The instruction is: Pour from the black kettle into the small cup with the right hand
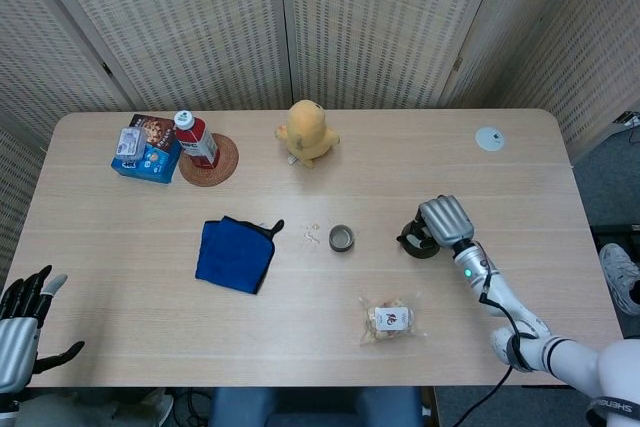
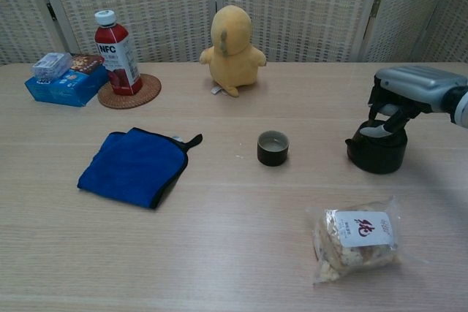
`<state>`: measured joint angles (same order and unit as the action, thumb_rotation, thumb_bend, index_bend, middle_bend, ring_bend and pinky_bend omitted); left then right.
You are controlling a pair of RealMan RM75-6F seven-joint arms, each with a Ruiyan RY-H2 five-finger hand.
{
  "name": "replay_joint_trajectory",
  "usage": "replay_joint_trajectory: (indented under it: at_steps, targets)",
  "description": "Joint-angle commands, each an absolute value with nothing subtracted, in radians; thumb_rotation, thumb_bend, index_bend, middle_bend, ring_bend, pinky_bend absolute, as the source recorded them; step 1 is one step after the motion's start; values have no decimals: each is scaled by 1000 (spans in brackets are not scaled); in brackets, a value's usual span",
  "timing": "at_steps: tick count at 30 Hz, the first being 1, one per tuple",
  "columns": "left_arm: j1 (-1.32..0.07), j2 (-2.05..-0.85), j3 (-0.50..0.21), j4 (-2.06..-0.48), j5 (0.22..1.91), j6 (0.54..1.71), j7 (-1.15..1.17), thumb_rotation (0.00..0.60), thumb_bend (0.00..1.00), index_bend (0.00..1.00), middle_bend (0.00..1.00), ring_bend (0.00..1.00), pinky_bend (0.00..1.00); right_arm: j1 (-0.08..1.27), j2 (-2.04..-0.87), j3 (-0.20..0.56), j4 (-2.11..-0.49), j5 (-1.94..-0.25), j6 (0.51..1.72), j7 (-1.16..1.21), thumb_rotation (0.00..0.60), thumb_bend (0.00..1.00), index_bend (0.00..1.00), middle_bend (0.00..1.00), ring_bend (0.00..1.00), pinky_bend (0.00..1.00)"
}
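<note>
The black kettle (image 1: 417, 243) (image 2: 377, 154) stands right of centre on the table. My right hand (image 1: 445, 219) (image 2: 411, 87) reaches over it from the right, its fingers (image 2: 382, 113) curled down around the handle on top. The small dark cup (image 1: 341, 238) (image 2: 273, 147) stands upright a short way to the kettle's left, apart from it. My left hand (image 1: 20, 322) hangs off the table's near left corner with its fingers spread and nothing in it; only the head view shows it.
A blue cloth (image 2: 134, 165) lies left of the cup. A snack bag (image 2: 356, 237) sits in front of the kettle. At the back are a yellow plush (image 2: 232, 40), a red bottle (image 2: 114, 42) on a coaster, a blue box (image 2: 64, 80) and a white disc (image 1: 489, 138).
</note>
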<state>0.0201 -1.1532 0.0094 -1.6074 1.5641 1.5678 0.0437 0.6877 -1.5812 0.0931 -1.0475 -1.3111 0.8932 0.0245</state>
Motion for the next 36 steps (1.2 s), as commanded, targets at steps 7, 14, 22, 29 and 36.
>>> replay_joint_trajectory:
  at_steps: [7, 14, 22, 29, 36]
  targets:
    - [21, -1155, 10, -1604, 1563, 1570, 41, 600, 98, 109, 0, 26, 0, 683, -1579, 95, -1055, -1305, 875, -13, 470, 221, 948, 907, 860, 467]
    - [21, -1155, 11, -1603, 1564, 1572, 39, 600, 98, 109, 0, 26, 0, 680, -1557, 102, -1095, -1299, 871, -39, 473, 61, 806, 754, 687, 404]
    - [21, -1154, 11, -1604, 1565, 1572, 39, 600, 98, 109, 0, 26, 0, 676, -1529, 109, -1140, -1294, 873, -63, 473, 0, 710, 632, 572, 378]
    - [21, -1150, 10, -1606, 1565, 1573, 38, 600, 98, 109, 0, 26, 0, 672, -1497, 121, -1193, -1280, 878, -87, 472, 0, 529, 487, 413, 348]
    - [17, -1147, 9, -1609, 1568, 1571, 38, 600, 98, 109, 0, 26, 0, 664, -1449, 130, -1268, -1267, 890, -115, 474, 0, 313, 331, 261, 257]
